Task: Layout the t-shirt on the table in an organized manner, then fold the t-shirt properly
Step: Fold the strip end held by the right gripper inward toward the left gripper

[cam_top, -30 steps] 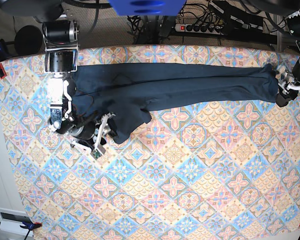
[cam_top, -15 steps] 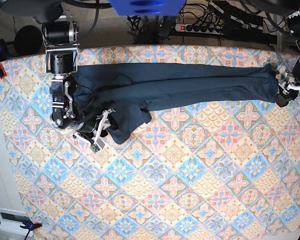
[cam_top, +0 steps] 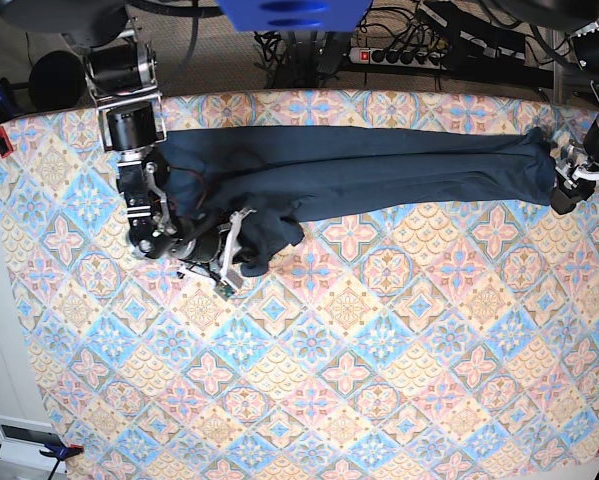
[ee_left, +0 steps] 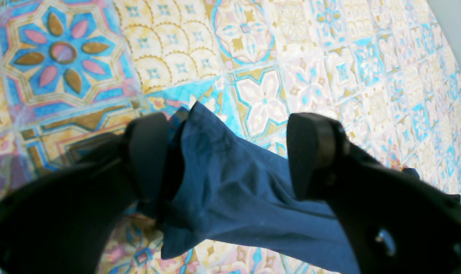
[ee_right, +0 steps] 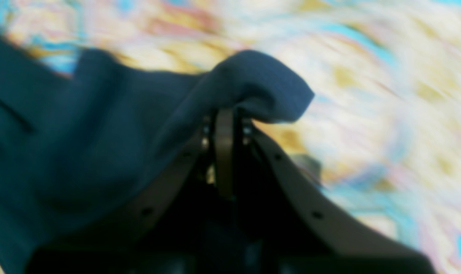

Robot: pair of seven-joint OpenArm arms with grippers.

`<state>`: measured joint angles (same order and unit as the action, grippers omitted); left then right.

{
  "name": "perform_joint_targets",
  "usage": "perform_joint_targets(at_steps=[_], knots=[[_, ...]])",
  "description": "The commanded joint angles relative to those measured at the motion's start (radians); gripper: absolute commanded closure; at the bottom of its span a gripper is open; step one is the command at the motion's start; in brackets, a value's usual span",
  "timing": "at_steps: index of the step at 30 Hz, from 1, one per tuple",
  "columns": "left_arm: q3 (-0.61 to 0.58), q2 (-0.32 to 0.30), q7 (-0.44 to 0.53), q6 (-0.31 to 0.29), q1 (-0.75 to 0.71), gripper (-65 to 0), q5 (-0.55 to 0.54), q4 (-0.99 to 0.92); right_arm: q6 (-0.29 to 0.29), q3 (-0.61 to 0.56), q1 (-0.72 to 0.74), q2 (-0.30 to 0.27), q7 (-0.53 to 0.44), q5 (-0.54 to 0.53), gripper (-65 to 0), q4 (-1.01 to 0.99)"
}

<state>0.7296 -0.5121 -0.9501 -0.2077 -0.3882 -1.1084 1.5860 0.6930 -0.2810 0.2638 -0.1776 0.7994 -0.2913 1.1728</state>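
Navy t-shirt (ee_right: 112, 114) pinched, right fingers (ee_right: 224, 152)

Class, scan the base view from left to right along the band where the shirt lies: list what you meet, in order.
Bare table → right gripper, shut on the t-shirt → t-shirt stretched across → left gripper at its far end.

Bright even lighting, right wrist view heavily motion-blurred, left wrist view sharp, soft shadows
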Motion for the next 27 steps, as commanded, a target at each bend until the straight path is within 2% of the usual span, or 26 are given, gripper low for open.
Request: perform_joint_targets(at_steps=[1,9,13,17,22,27], knots=[[0.009,-0.023,0.019,-0.008,0.004,-47.5,-0.017,0.017,0.005,0.012,0.013,-0.012,0.013,0.007,-0.8,0.049],[0.009,-0.023,0.019,-0.008,0.004,-47.5,-0.017,0.017,0.005,0.044,-0.14,-0.013,0.019,0.007,-0.5,0.418],[0.009,-0.023,0.021,-0.008,0.004,-47.5,-0.017,0.017,0.005,0.058,-0.219,-0.018,0.087,0.007,-0.5,0.551],[0.009,-0.021,0.021,-0.008,0.004,-47.5,-0.017,0.017,0.005,0.108,-0.312,-0.041,0.105,0.005,-0.5,0.698],[0.009,-0.009,0.019,-0.008,0.019,-47.5,-0.011,0.015,0.005,0.174,-0.441,-0.05,0.111,0.005,-0.5,0.783],[0.009,-0.009,0.015,-0.008,0.034,-47.5,-0.009,0.011,0.005,0.239,-0.555,-0.113,0.108,-0.024,-0.5,0.792]])
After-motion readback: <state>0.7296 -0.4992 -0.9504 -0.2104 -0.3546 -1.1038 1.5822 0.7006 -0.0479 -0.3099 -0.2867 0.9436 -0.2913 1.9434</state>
